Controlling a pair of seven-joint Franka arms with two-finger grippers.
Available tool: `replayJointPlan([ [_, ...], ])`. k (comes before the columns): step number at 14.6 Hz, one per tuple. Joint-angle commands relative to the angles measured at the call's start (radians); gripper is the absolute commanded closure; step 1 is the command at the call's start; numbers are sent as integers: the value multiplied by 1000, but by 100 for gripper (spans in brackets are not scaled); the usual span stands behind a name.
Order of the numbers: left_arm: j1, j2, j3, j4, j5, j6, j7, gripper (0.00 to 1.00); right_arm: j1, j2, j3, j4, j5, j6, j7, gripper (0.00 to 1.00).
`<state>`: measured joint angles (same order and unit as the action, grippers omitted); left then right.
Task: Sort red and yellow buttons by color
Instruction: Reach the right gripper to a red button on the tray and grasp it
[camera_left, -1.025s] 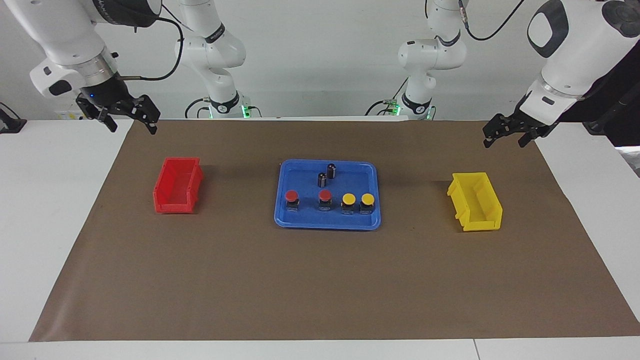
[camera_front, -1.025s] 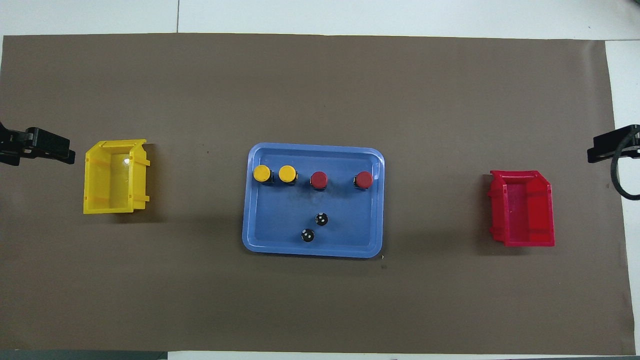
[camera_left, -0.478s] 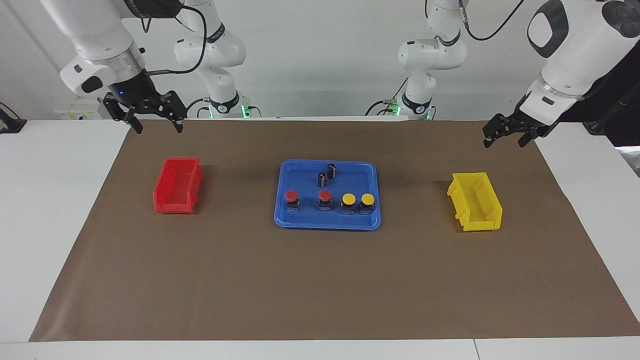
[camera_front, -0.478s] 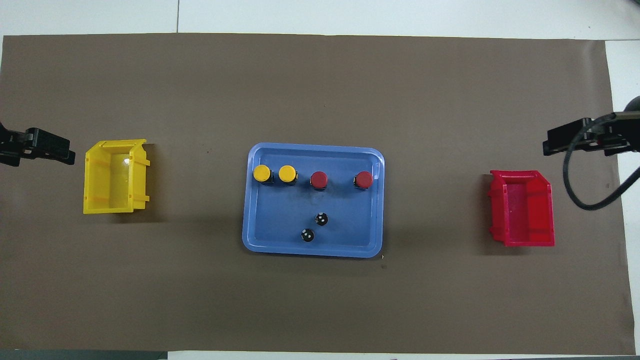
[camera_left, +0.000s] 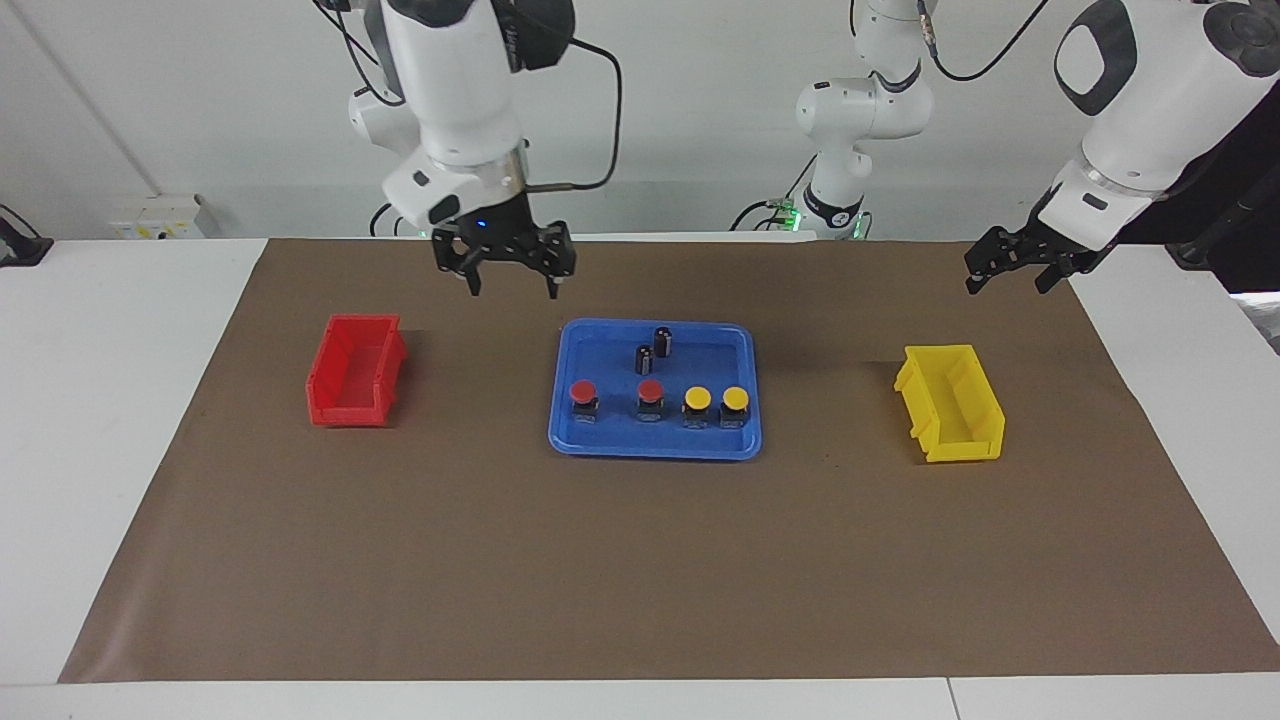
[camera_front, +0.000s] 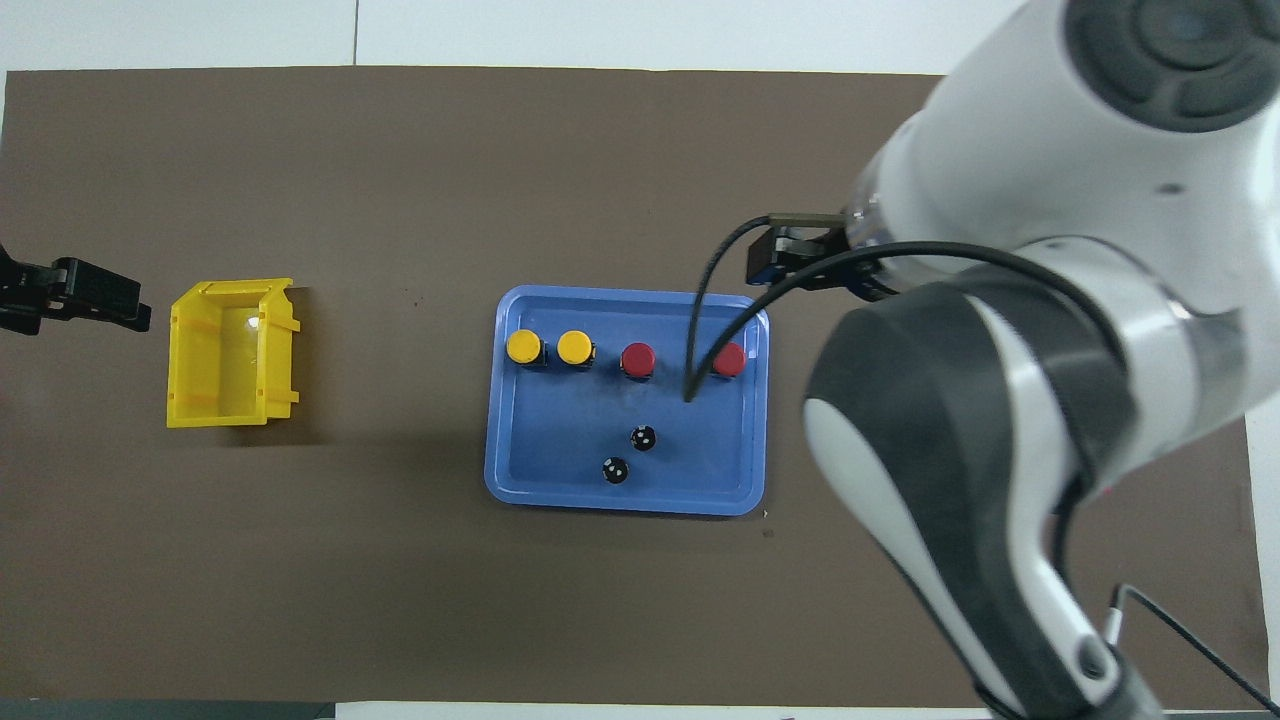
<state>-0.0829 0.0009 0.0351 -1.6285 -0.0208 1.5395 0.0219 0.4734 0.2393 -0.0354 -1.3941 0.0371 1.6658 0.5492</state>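
Two red buttons (camera_left: 583, 390) (camera_left: 650, 390) and two yellow buttons (camera_left: 697, 398) (camera_left: 735, 399) stand in a row in the blue tray (camera_left: 655, 450), upright on dark square bases. From overhead the row shows as yellow buttons (camera_front: 524, 347) (camera_front: 575, 347), then red buttons (camera_front: 638, 358) (camera_front: 728, 359). My right gripper (camera_left: 512, 285) hangs open and empty over the mat, between the red bin (camera_left: 355, 370) and the tray. My left gripper (camera_left: 1008, 278) waits open and empty above the mat beside the yellow bin (camera_left: 950, 400).
Two small dark cylinders (camera_left: 663, 341) (camera_left: 644, 358) stand in the tray, nearer the robots than the buttons. In the overhead view the right arm (camera_front: 1000, 380) covers the red bin; the yellow bin (camera_front: 232, 355) and left gripper (camera_front: 120, 300) show. A brown mat (camera_left: 640, 580) covers the table.
My right arm has swung from the table's edge past the red bin toward the tray, its gripper still open. The left arm, buttons and bins have not moved.
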Motion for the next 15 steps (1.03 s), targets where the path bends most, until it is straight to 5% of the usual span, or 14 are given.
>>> replayJointPlan([
  [1, 6, -16, -4, -30, -13, 22, 3, 0, 54, 81, -6, -20, 3, 139, 89, 0],
  [8, 8, -59, -4, -118, -13, 60, 1, 0, 73, -50, -8, -489, -6, 501, 81, 0],
  [15, 3, -73, -6, -148, -13, 74, -20, 0, 73, 6, -8, -548, -22, 598, 64, 1],
])
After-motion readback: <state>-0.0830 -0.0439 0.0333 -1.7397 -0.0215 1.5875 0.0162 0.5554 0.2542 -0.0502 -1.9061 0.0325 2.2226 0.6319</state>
